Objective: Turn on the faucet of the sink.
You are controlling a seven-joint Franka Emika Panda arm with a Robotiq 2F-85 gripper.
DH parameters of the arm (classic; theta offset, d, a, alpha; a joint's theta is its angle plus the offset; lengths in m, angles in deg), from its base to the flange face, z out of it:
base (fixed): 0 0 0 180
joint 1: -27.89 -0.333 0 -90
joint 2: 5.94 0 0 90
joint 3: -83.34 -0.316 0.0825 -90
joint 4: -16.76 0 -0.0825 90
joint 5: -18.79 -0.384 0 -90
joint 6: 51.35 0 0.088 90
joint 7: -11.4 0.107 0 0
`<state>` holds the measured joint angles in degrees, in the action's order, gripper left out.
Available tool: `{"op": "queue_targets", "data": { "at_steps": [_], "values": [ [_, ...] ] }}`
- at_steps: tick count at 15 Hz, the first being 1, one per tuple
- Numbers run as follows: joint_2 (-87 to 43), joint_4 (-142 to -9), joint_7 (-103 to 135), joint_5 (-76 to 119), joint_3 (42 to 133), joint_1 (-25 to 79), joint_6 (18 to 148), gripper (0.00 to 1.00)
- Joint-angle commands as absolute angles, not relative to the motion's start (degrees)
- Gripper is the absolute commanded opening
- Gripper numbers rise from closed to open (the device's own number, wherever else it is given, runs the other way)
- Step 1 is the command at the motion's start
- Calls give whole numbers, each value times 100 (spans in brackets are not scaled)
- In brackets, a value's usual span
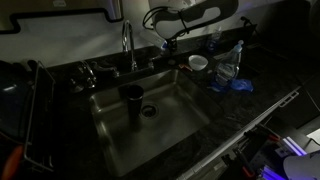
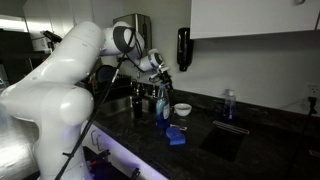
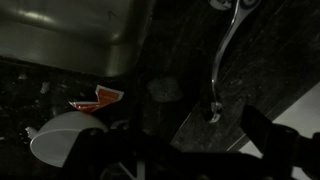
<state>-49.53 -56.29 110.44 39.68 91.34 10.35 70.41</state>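
Observation:
The faucet (image 1: pixel 127 45) is a tall chrome gooseneck that stands behind the sink (image 1: pixel 165 125), a grey steel basin set in black speckled countertop. A dark cup (image 1: pixel 133 101) stands in the basin beside the drain (image 1: pixel 150 111). My gripper (image 1: pixel 168 42) hovers above the counter just to the side of the faucet, apart from it; it also shows in an exterior view (image 2: pixel 160 74). In the wrist view a thin chrome part of the faucet (image 3: pixel 224 60) lies ahead of my gripper (image 3: pixel 185 150), whose dark fingers are spread and empty. The basin corner (image 3: pixel 70 30) is at upper left.
A white bowl (image 1: pixel 198 62), a clear soap bottle (image 1: pixel 230 66) and a blue cloth (image 1: pixel 241 86) sit on the counter beside the sink. A blue sponge (image 2: pixel 176 135) lies near the counter edge. A black dispenser (image 2: pixel 184 48) hangs on the wall. A dish rack (image 1: pixel 25 110) stands at the far side.

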Motion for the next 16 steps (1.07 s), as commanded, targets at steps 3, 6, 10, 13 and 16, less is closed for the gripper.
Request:
{"op": "queue_targets", "data": {
  "at_steps": [3,6,10,13,16],
  "values": [
    [-4967,-5794,11184,4102,9218,1061,7040,100],
    [-4883,-5871,11044,3954,9118,1110,6849,100],
    [-4767,-5904,10812,3788,9010,1130,6421,100],
    [-4690,-5943,10605,3759,8963,1121,6226,100],
    [-4594,-5978,10413,3738,8920,1116,5971,100]
  ]
}}
